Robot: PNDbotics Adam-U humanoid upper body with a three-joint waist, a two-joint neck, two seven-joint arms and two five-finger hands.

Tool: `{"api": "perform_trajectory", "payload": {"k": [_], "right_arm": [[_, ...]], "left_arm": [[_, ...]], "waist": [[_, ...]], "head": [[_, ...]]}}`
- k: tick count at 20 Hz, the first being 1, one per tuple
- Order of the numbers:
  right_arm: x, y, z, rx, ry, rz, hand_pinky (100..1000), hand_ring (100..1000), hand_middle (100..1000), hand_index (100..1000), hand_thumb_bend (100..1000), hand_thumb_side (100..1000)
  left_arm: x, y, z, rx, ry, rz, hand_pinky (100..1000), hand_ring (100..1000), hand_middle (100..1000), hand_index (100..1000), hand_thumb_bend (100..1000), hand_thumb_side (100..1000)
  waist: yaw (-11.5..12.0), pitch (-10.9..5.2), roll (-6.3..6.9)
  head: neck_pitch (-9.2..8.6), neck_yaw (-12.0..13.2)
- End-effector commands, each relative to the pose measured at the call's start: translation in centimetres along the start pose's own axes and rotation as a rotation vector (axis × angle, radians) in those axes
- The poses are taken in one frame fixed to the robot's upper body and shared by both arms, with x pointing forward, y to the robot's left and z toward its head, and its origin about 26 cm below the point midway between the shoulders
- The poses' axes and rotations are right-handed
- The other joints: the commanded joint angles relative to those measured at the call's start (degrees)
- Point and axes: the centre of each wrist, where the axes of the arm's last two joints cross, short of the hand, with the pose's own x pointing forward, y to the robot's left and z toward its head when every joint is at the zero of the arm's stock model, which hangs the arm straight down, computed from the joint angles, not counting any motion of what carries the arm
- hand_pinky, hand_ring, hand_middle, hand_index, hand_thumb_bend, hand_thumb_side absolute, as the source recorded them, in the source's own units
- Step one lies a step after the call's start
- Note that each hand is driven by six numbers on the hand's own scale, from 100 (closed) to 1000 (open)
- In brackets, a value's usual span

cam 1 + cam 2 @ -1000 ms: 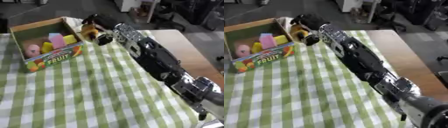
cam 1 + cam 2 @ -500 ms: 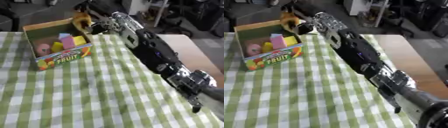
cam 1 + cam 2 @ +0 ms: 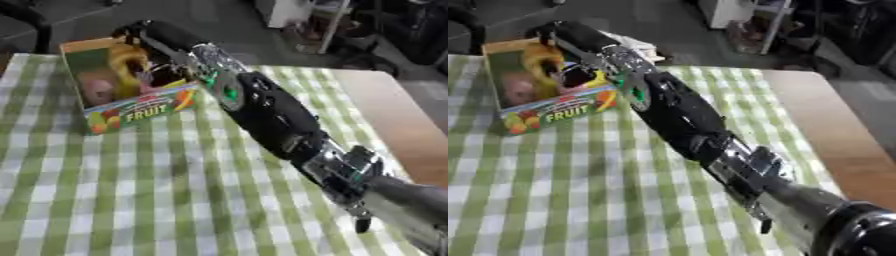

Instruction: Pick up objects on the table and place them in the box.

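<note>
Right hand [image 3: 147, 34]: at far left, over the open top of the box, reached there on a long black and silver arm [image 3: 262, 112] running from the near right corner. Fingers curled round a yellow-orange object [image 3: 131, 62], which hangs inside the box mouth; exact grip blurred. Left hand: not in view.

Table [image 3: 394, 115]: wooden, bare along the right edge, otherwise under a green and white checked cloth [image 3: 157, 200]. No loose objects visible on the cloth.

Box [image 3: 140, 111]: cardboard, printed "FRUIT" on the near wall, standing on the cloth at far left, open upward.

Contents: pink rounded item [image 3: 94, 89] at the left side of the box; a second, pinkish piece just beside the hand, shape unclear.

Step in hand, by judgement: release of the yellow-orange object into the box. Best done with the object lowered clear below the rim, kept off the far wall and set onto the yellow and pink blocks right of the pink item. Fingers to be opened only once the object rests on something; then a straight upward withdrawal, away from the near wall, to avoid tipping the light box.
</note>
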Motion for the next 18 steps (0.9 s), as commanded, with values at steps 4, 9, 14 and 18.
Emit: {"api": "perform_trajectory", "payload": {"k": [4,9,14,18], "right_arm": [[1.1,-0.9,-0.9,0.013,-0.021,0.11,871,894,1000,1000,100,371],[1.3,-0.8,-0.8,-0.017,0.023,0.167,868,898,1000,1000,100,322],[1.8,-1.6,-0.2,-0.086,0.014,0.17,848,866,1000,1000,100,100],[3.1,-3.1,1.3,-0.14,-0.058,0.052,824,793,921,990,100,100]], "left_arm": [[0.9,0.1,-0.3,-0.01,-0.037,-0.004,605,636,552,801,100,734],[0.8,0.1,-0.3,-0.003,-0.033,-0.005,605,636,551,800,100,733],[0.6,0.4,0.0,0.016,-0.02,-0.012,604,635,550,800,100,735],[0.2,0.8,0.6,0.05,0.006,-0.028,603,635,549,799,100,739]], "waist": [[-0.25,-0.79,0.19],[-0.83,-0.82,0.24],[-2.29,-0.67,0.64],[-4.83,-0.82,0.93]], "head": [[-0.74,0.16],[-0.6,0.25],[-0.38,0.82],[-0.11,3.2]]}}
